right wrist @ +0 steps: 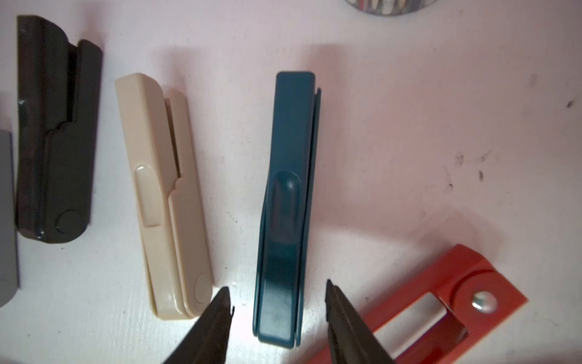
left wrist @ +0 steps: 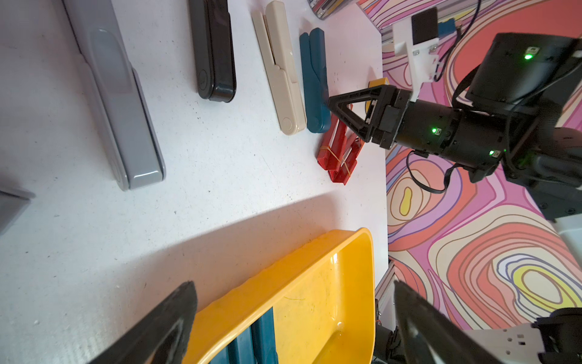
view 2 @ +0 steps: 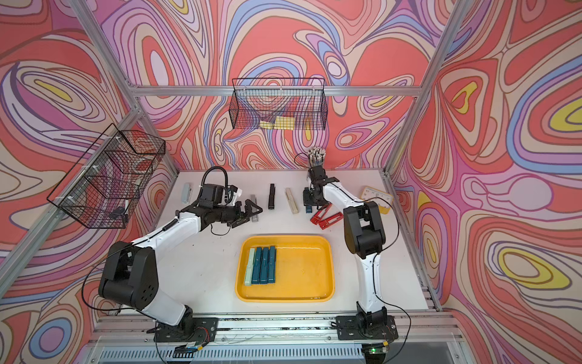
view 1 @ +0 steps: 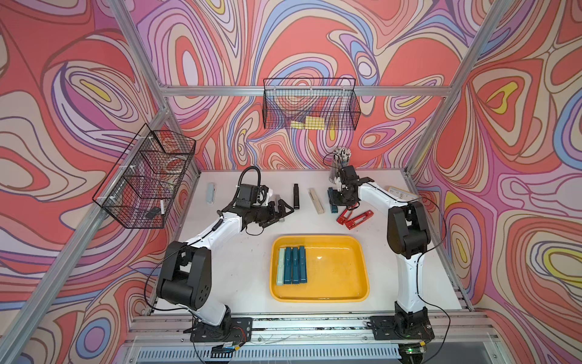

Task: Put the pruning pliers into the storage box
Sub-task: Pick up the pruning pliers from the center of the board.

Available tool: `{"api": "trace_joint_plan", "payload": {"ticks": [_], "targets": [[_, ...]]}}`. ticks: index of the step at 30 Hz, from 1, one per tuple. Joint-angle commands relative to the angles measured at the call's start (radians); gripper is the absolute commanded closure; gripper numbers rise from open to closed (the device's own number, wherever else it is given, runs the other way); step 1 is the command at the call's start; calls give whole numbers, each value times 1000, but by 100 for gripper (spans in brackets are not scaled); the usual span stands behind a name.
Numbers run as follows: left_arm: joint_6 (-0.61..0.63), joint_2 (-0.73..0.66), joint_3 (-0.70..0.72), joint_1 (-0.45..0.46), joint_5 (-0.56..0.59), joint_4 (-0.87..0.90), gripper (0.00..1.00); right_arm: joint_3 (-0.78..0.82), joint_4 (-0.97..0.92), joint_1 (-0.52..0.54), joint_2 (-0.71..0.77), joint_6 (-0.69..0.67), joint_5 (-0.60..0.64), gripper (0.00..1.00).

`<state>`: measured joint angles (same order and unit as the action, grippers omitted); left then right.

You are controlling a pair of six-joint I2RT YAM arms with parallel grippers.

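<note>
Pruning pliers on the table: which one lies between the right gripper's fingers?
The teal pliers, between the beige pliers and the red pair. The right gripper straddles one end with open fingers; the others lie outside them.

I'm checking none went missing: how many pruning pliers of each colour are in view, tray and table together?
teal pliers: 4 (3 in the storage box, 1 on the table)
pale green pliers: 1
grey pliers: 2
black pliers: 1
beige pliers: 1
red pliers: 2
Total: 11
</note>
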<state>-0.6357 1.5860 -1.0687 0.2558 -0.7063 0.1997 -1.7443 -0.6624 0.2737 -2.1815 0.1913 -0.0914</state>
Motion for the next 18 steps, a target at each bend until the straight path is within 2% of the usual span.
{"api": "trace_joint_plan", "payload": {"ticks": [1, 18], "targets": [[-4, 15, -22, 5, -3, -25, 1, -23, -9, -6, -25, -15, -2, 48], [-10, 22, 2, 5, -7, -50, 1, -55, -35, -5, -77, -17, -18, 52]]}}
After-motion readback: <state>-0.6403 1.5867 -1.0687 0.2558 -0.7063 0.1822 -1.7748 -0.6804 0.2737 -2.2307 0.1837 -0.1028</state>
